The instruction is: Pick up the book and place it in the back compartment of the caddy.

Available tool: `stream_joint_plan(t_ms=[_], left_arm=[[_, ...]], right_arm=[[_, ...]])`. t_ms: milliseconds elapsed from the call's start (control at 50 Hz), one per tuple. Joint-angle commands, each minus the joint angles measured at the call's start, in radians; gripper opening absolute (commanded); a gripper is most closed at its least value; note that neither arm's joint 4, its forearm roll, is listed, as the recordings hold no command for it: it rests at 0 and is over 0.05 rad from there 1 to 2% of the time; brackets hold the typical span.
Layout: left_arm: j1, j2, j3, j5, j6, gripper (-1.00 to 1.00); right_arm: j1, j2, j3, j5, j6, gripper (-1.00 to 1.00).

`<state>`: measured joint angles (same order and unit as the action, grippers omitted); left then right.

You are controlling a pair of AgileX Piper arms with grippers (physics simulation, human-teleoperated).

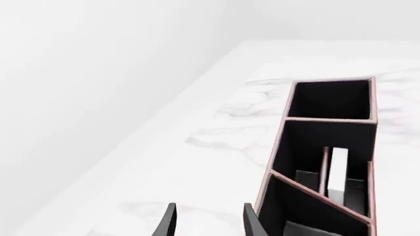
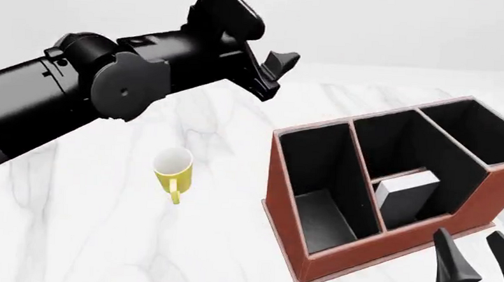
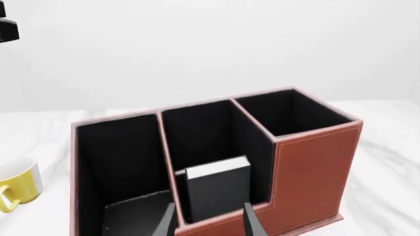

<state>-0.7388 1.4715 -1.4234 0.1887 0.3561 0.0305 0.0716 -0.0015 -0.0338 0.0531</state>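
Where the book is standing: the book [image 2: 407,189] is sitting upright inside the caddy [image 2: 358,260], in the one of the two small cells that lies nearer my right claw; the other small cell [image 2: 392,144], beyond the low divider, is showing only black lining. I cannot tell from these views which of the pair counts as the back one.
Right claw: my right claw [image 2: 476,265] is hanging wide open and holding nothing, just outside the caddy's low wall.
Left claw: my left claw [image 2: 277,69] is also gaping empty, raised high and well apart from the caddy, beyond the mug [image 2: 172,169].
Deciding relation: the book is lying straight ahead of my right claw, its long axis vertical and its broad cover facing the fingers; I am judging this the nearer arm for any correction.
Right wrist view: it is showing the black cover and white top edge that the front view is also showing.
Left wrist view: it is showing only a white sliver of the book behind a divider.
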Motion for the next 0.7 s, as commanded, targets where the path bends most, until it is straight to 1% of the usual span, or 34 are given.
stream_joint_plan(t_ms=[20, 40, 80, 140, 160, 200, 220, 240, 260, 280, 300, 320, 340, 360, 400, 420, 440, 460, 480, 500, 520, 540, 560, 580, 600, 620, 640, 660, 680, 700], left_arm=[[0.080, -0.236, 0.300, -0.137, -0.056, 1.00], [0.085, -0.277, 0.341, -0.152, -0.070, 1.00], [0.091, -0.309, 0.408, -0.182, -0.086, 1.00], [0.119, -0.349, 0.485, -0.246, -0.126, 1.00], [0.137, -0.356, 0.528, -0.289, -0.122, 1.00], [0.158, -0.358, 0.598, -0.370, -0.146, 1.00], [0.163, -0.350, 0.628, -0.406, -0.129, 1.00], [0.163, -0.370, 0.669, -0.460, -0.193, 1.00], [0.175, -0.378, 0.692, -0.496, -0.213, 1.00], [0.183, -0.373, 0.713, -0.529, -0.211, 1.00], [0.182, -0.387, 0.748, -0.572, -0.244, 1.00], [0.182, -0.387, 0.748, -0.573, -0.244, 1.00], [0.197, -0.388, 0.779, -0.619, -0.251, 1.00], [0.211, -0.395, 0.800, -0.648, -0.251, 1.00], [0.211, -0.407, 0.820, -0.666, -0.261, 1.00], [0.217, -0.406, 0.831, -0.679, -0.264, 1.00], [0.220, -0.408, 0.840, -0.689, -0.273, 1.00], [0.224, -0.411, 0.848, -0.698, -0.278, 1.00], [0.224, -0.411, 0.848, -0.698, -0.278, 1.00], [0.233, -0.404, 0.855, -0.709, -0.277, 1.00], [0.237, -0.397, 0.860, -0.716, -0.266, 1.00], [0.240, -0.401, 0.868, -0.725, -0.270, 1.00], [0.248, -0.413, 0.880, -0.742, -0.301, 1.00], [0.250, -0.409, 0.886, -0.749, -0.289, 1.00], [0.253, -0.407, 0.893, -0.759, -0.298, 1.00], [0.255, -0.404, 0.900, -0.769, -0.301, 1.00], [0.255, -0.403, 0.900, -0.769, -0.301, 1.00], [0.264, -0.385, 0.913, -0.795, -0.307, 1.00], [0.269, -0.378, 0.918, -0.805, -0.309, 1.00], [0.273, -0.371, 0.925, -0.818, -0.319, 1.00]], right_arm=[[0.000, 0.001, 0.000, 0.001, 0.005, 1.00], [0.002, 0.009, 0.000, -0.005, 0.007, 1.00], [0.005, 0.011, -0.001, -0.005, 0.007, 1.00], [0.011, 0.027, -0.001, -0.017, 0.003, 1.00], [0.013, 0.039, -0.001, -0.024, 0.002, 1.00], [0.018, 0.054, 0.000, -0.034, -0.005, 1.00], [0.020, 0.058, 0.000, -0.036, -0.007, 1.00], [0.022, 0.063, 0.000, -0.035, -0.007, 1.00], [0.023, 0.065, 0.000, -0.035, -0.007, 1.00], [0.026, 0.053, 0.001, -0.024, -0.010, 1.00], [0.027, 0.053, 0.001, -0.022, -0.011, 1.00], [0.027, 0.053, 0.001, -0.022, -0.011, 1.00], [0.037, 0.132, -0.004, -0.064, 0.014, 1.00], [0.036, 0.146, -0.009, -0.078, 0.006, 1.00], [0.040, 0.147, -0.027, -0.068, -0.010, 1.00], [0.050, 0.172, -0.047, -0.070, -0.005, 1.00], [0.057, 0.196, -0.062, -0.075, 0.004, 1.00], [0.066, 0.239, -0.079, -0.085, 0.029, 1.00], [0.066, 0.241, -0.079, -0.087, 0.029, 1.00], [0.093, 0.351, -0.089, -0.131, 0.110, 1.00], [0.110, 0.408, -0.127, -0.125, 0.142, 1.00], [0.114, 0.414, -0.143, -0.118, 0.143, 1.00], [0.116, 0.401, -0.190, -0.079, 0.129, 1.00], [0.126, 0.357, -0.237, -0.027, 0.099, 1.00], [0.127, 0.323, -0.268, 0.009, 0.082, 1.00], [0.132, 0.314, -0.306, 0.042, 0.081, 1.00], [0.132, 0.313, -0.306, 0.043, 0.081, 1.00], [0.153, 0.287, -0.417, 0.131, 0.079, 1.00], [0.162, 0.266, -0.461, 0.167, 0.069, 1.00], [0.173, 0.244, -0.532, 0.219, 0.053, 1.00]])
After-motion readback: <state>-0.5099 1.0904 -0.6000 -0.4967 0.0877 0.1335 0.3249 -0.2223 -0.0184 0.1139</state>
